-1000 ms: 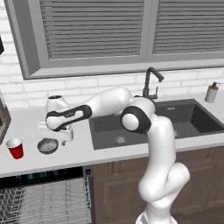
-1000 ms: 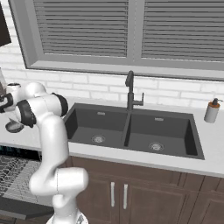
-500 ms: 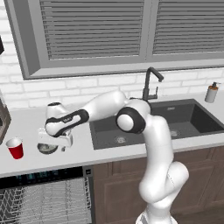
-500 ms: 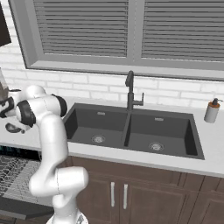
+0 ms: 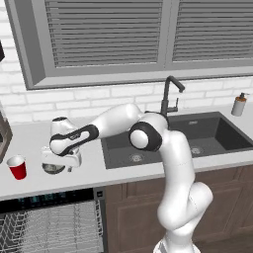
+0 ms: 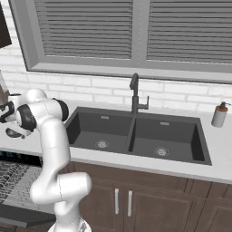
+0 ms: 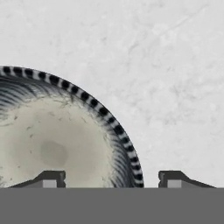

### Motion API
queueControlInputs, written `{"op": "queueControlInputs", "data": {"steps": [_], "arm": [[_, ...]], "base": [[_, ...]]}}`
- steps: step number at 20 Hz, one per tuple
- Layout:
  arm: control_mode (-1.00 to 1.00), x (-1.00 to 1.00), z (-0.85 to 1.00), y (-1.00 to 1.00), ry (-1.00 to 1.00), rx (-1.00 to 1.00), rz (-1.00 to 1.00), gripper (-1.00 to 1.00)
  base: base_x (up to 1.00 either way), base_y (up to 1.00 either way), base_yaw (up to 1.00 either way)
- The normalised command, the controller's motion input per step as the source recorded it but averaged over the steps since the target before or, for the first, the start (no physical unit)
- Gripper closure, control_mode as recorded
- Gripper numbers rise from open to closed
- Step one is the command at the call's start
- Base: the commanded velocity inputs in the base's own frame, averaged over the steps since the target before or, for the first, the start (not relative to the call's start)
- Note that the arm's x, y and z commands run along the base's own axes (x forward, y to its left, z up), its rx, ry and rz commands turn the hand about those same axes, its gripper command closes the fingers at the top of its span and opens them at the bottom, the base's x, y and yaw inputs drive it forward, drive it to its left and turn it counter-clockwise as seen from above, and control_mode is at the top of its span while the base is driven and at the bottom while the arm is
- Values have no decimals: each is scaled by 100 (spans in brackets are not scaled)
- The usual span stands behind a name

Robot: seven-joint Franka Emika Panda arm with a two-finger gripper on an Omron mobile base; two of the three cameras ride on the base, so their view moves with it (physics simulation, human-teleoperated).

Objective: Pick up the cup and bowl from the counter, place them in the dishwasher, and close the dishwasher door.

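The bowl [image 5: 50, 169], grey with a speckled pale inside and a striped rim, sits on the counter [image 5: 99, 173] left of the sink. My gripper [image 5: 62, 166] points down right over it and stands open. In the hand view the bowl [image 7: 52, 144] is at the lower left, and my gripper [image 7: 112, 179] straddles its right rim: one fingertip [image 7: 51, 178] is over the inside, the other over bare counter [image 7: 166, 65]. The red cup [image 5: 18, 167] stands upright just left of the bowl. The dishwasher [image 5: 49, 222] below is open, its wire rack pulled out and its door [image 6: 22, 215] folded down.
A dark double sink [image 5: 197, 138] with a black faucet [image 5: 170, 94] lies to the right. A tan soap dispenser [image 5: 239, 105] stands at the far right by the brick wall. A dark appliance [image 5: 4, 138] sits at the counter's left end. Brown cabinets [image 6: 136, 199] run under the sink.
The hand has come down from above the bowl to rim height, and the jaws have narrowed a little. Cup and bowl have stayed in place.
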Motion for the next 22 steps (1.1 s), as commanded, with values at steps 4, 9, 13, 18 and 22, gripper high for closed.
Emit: {"op": "queueControlInputs", "data": {"steps": [4, 9, 13, 18, 22], "arm": [[-100, 0, 0, 0, 0, 0, 0, 100], [-100, 0, 0, 0, 0, 0, 0, 100], [-100, -31, 0, -2, 0, 0, -2, 100], [-100, -96, 0, -19, -7, 4, -7, 100], [-100, -100, 0, -30, -19, 7, -11, 100]], "base": [[0, 0, 0], [0, 0, 0], [0, 0, 0], [0, 0, 0], [0, 0, 0]]}}
